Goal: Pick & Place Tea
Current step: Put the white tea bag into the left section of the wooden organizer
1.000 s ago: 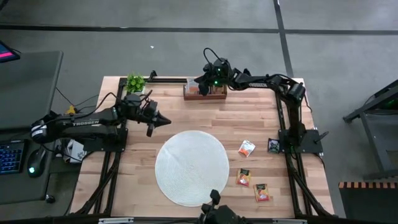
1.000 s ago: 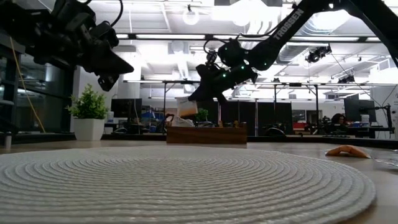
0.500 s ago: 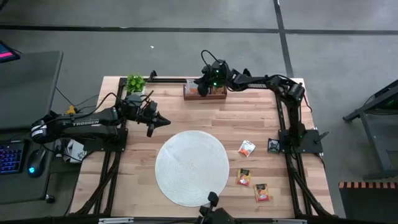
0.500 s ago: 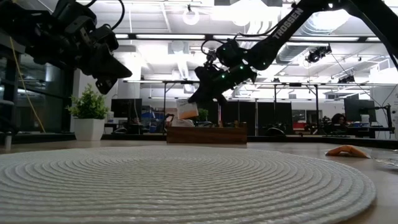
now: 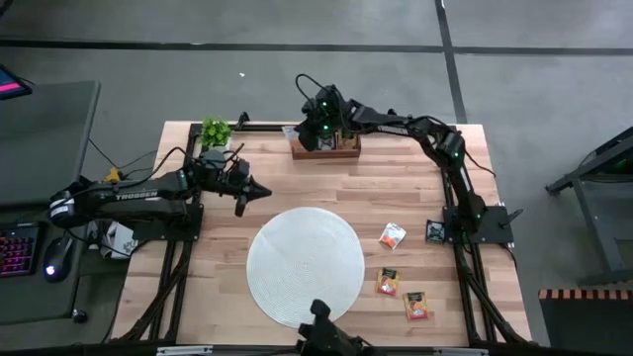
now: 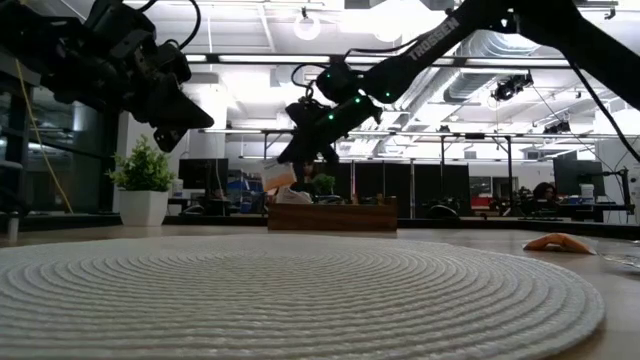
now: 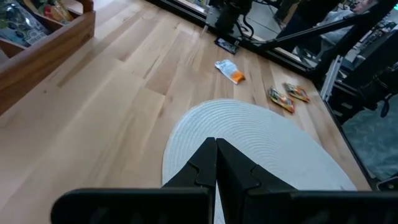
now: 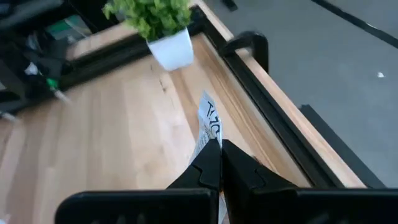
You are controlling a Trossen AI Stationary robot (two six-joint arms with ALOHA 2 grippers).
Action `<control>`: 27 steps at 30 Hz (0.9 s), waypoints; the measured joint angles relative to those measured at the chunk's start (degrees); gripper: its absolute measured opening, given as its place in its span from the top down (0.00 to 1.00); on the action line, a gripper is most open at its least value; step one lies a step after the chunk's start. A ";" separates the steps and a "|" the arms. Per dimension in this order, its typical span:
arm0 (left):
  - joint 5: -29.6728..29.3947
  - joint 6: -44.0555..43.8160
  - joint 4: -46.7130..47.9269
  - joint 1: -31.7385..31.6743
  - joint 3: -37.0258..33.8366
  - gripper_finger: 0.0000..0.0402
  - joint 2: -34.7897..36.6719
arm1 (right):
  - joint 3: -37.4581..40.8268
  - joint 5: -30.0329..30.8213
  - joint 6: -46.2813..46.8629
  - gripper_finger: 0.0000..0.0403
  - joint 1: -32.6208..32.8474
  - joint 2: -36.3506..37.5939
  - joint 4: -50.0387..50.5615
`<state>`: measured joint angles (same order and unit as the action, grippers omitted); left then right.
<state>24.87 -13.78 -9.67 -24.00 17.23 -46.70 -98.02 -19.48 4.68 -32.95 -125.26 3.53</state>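
Pinching a flat white sachet (image 8: 209,124), right gripper (image 8: 219,148).

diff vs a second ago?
The right gripper, shut on a tea sachet, swung from over the wooden tray toward its end nearest the potted plant. The left gripper, the round mat and the four loose sachets stayed put.
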 joint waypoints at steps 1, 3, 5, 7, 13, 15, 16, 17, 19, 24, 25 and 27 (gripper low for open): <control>-0.40 0.00 0.01 -0.01 0.00 1.00 0.00 | 0.00 0.10 -0.56 1.00 0.00 0.06 0.55; -0.44 0.00 0.04 -0.01 0.00 1.00 0.00 | 0.00 0.84 -0.66 1.00 -0.02 0.07 1.16; -0.44 0.00 0.04 0.01 0.00 1.00 0.00 | 0.02 2.23 -0.40 1.00 -0.02 0.07 2.36; -0.44 0.00 0.18 0.00 0.00 1.00 0.00 | 0.38 4.25 -0.59 1.00 -0.02 0.10 3.12; -0.48 0.00 0.42 -0.01 0.00 1.00 0.00 | 1.44 7.26 0.35 1.00 -0.02 0.12 4.28; -0.57 0.00 0.42 -0.01 0.00 1.00 0.00 | 1.44 8.69 0.36 1.00 -0.02 0.12 4.89; -0.57 0.00 0.40 0.00 0.00 1.00 0.00 | 1.44 9.12 0.38 1.00 -0.11 0.12 4.94; -0.57 0.00 0.41 -0.01 0.00 1.00 0.00 | 1.44 9.43 0.38 1.00 -0.15 0.12 4.90; -0.57 0.00 0.42 -0.01 0.00 1.00 0.00 | 1.44 9.44 0.40 1.00 -0.34 0.12 3.91; -0.57 0.00 0.41 0.00 0.00 1.00 0.00 | 1.44 8.55 -0.42 1.00 -0.42 0.14 2.99; -0.57 0.00 0.39 -0.01 0.00 1.00 0.00 | 1.44 7.99 -0.92 1.00 -0.42 0.14 3.10; -0.57 0.00 0.39 -0.01 0.00 1.00 0.00 | 1.44 7.12 -1.90 1.00 -0.39 0.18 4.05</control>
<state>24.29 -13.78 -9.28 -24.01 17.23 -46.70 -96.57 -12.36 2.77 -33.34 -125.08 7.58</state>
